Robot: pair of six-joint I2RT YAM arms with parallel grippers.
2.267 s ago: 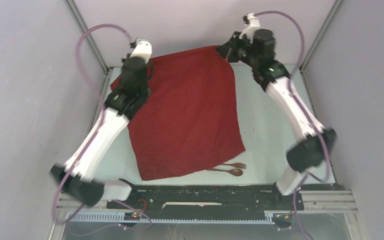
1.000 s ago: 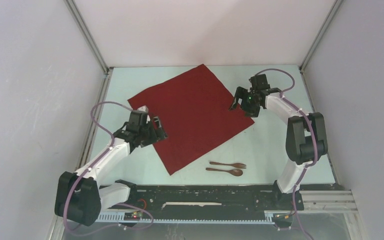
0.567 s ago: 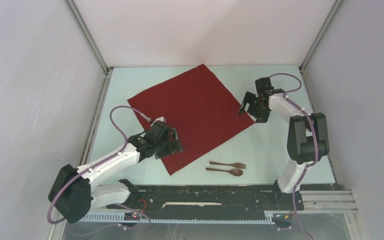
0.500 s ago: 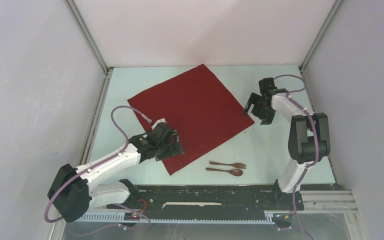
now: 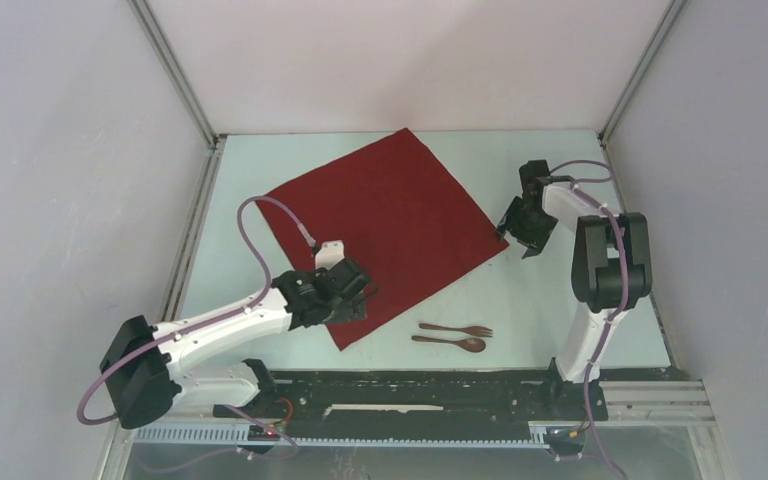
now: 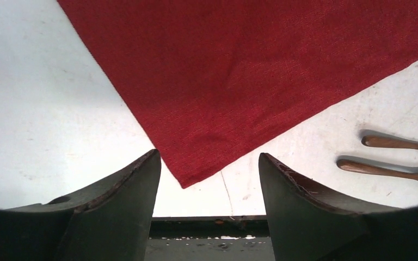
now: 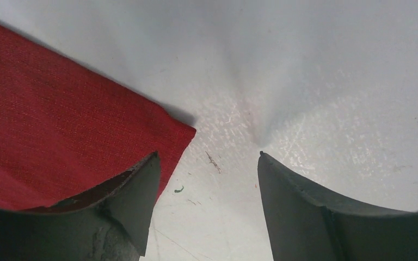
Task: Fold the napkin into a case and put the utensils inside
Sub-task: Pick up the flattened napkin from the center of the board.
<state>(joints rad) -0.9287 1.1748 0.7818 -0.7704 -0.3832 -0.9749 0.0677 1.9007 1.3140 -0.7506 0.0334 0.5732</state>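
At left: left arm stretched low over table (image 5: 218, 240), left gripper (image 5: 348, 298) above near corner of napkin (image 5: 385, 215), jaws wide, nothing between. Cloth flat, unfolded. Then fork (image 5: 460, 330), spoon (image 5: 452, 343) side by side, off cloth. At right: right arm folded at elbow, right gripper (image 5: 522, 222) at cloth's right corner, jaws apart, empty.

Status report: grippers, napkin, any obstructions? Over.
Status: left gripper open over near corner of napkin; right gripper open at its right corner. Cloth flat, unfolded. Beside it fork, spoon, not blocking.
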